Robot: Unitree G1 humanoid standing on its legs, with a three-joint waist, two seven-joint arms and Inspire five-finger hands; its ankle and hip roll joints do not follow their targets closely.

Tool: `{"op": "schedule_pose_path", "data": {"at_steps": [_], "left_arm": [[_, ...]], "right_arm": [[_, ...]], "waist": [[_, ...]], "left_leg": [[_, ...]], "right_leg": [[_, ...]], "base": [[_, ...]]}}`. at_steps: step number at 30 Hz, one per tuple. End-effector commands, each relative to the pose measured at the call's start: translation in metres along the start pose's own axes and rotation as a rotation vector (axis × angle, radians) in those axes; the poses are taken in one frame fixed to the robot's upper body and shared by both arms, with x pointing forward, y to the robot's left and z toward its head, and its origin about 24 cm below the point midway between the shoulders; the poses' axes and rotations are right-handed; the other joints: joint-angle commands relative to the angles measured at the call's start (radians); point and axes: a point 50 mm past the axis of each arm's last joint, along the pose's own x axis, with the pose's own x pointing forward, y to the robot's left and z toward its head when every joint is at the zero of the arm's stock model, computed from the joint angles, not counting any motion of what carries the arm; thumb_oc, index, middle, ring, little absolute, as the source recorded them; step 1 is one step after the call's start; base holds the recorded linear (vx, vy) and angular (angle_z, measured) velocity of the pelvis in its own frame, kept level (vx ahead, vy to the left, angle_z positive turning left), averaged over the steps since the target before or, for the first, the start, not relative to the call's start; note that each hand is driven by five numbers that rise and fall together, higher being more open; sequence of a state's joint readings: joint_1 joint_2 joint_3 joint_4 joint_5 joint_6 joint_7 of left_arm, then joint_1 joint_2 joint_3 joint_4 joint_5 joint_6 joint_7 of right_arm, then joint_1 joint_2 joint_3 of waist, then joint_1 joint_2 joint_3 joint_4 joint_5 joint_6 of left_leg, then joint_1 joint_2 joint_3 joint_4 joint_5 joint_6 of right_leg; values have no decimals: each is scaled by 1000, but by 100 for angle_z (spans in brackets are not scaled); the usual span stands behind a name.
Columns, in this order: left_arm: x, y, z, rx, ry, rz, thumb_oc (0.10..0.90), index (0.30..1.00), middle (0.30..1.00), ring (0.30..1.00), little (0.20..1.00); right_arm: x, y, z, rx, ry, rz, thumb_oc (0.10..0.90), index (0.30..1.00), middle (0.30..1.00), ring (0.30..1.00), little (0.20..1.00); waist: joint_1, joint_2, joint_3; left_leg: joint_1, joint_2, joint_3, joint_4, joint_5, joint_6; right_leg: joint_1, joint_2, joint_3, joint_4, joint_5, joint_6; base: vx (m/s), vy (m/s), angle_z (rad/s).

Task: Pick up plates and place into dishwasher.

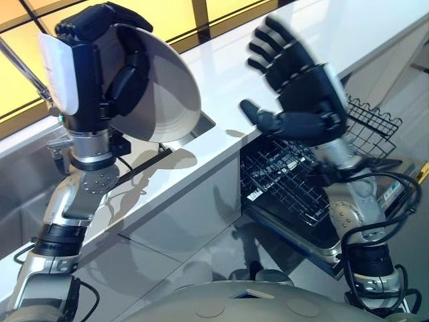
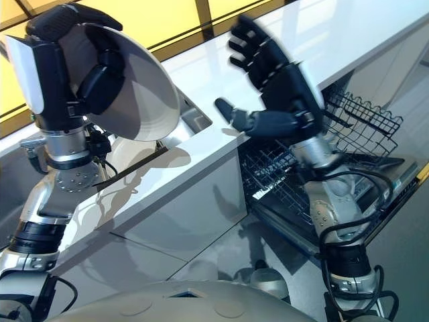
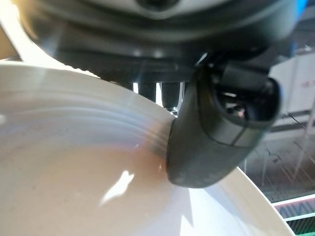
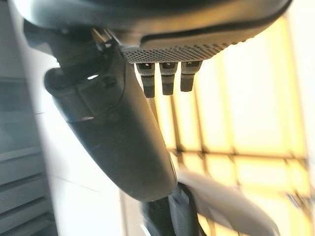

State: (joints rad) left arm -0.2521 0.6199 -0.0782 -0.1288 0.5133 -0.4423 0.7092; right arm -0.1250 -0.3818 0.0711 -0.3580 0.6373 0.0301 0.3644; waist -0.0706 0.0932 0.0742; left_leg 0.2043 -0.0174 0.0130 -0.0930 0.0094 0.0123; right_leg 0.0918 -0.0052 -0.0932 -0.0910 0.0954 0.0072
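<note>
I see my left hand (image 1: 100, 60) raised above the counter (image 1: 221, 74), fingers and thumb curled round a white plate (image 1: 164, 94) held on edge. My right hand (image 1: 301, 80) hovers beside it, fingers spread, over the dishwasher rack (image 1: 288, 174).

Surface finishes: mostly glossy and smooth.
Plate (image 1: 171, 94): glazed white ceramic, smooth, with bright highlights. Countertop (image 1: 268, 60): glossy white, reflective. Dishwasher rack (image 1: 288, 174): dark coated wire. Left hand (image 1: 100, 67) and right hand (image 1: 301, 87): matt black plastic.
</note>
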Motion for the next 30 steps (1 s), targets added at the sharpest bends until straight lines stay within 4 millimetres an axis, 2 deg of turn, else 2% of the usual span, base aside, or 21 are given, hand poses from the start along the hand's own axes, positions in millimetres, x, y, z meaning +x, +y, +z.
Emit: {"op": "schedule_pose_path", "data": {"at_steps": [1,5,10,15,21,22,23,30], "left_arm": [[43,4,8,6,-122,126,100,300,300,300,200],[44,-13,14,-27,-127,163,100,300,300,300,200],[44,-29,17,-16,-129,203,100,300,300,300,200],[41,-34,13,12,-115,190,100,300,300,300,200],[29,-43,12,-53,-88,166,100,300,300,300,200],[26,-44,13,-74,-79,170,100,300,300,300,200],[23,-45,15,-88,-75,168,100,300,300,300,200],[4,-48,26,-221,-28,159,100,300,300,300,200]], "right_arm": [[34,17,21,75,-162,107,800,900,900,900,900],[45,30,9,137,-178,97,800,900,900,900,900],[55,41,3,213,-208,56,800,900,900,900,900],[58,46,-1,245,-188,39,800,900,900,900,900],[56,43,-6,275,-195,-65,800,900,900,900,900],[55,42,-7,261,-200,-89,504,646,646,646,604],[53,40,-7,253,-208,-113,100,300,300,300,200],[41,31,-9,223,-242,-229,100,300,300,300,200]], "waist": [[16,-51,-55],[24,-57,-60],[24,-60,-63],[22,-62,-63],[24,-66,-59],[24,-66,-58],[24,-66,-57],[25,-65,-54]], "left_leg": [[-24,-58,10,6,-72,36],[-29,-53,15,6,-70,34],[-30,-47,30,6,-70,34],[-28,-45,39,6,-72,36],[-25,-42,49,6,-72,38],[-25,-41,51,6,-73,38],[-25,-41,52,6,-72,39],[-25,-37,51,6,-74,41]], "right_leg": [[37,22,0,110,-207,20],[43,24,-8,92,-197,22],[45,22,-13,79,-189,25],[48,22,-14,74,-187,24],[50,20,-19,69,-182,25],[50,20,-19,66,-181,25],[50,21,-18,65,-180,24],[50,23,-10,56,-176,24]], "base": [[-39,-58,12],[-21,-50,15],[0,-25,0],[5,-4,-1],[37,-22,-5],[30,-17,-6],[25,-14,-6],[9,-4,-2]]}}
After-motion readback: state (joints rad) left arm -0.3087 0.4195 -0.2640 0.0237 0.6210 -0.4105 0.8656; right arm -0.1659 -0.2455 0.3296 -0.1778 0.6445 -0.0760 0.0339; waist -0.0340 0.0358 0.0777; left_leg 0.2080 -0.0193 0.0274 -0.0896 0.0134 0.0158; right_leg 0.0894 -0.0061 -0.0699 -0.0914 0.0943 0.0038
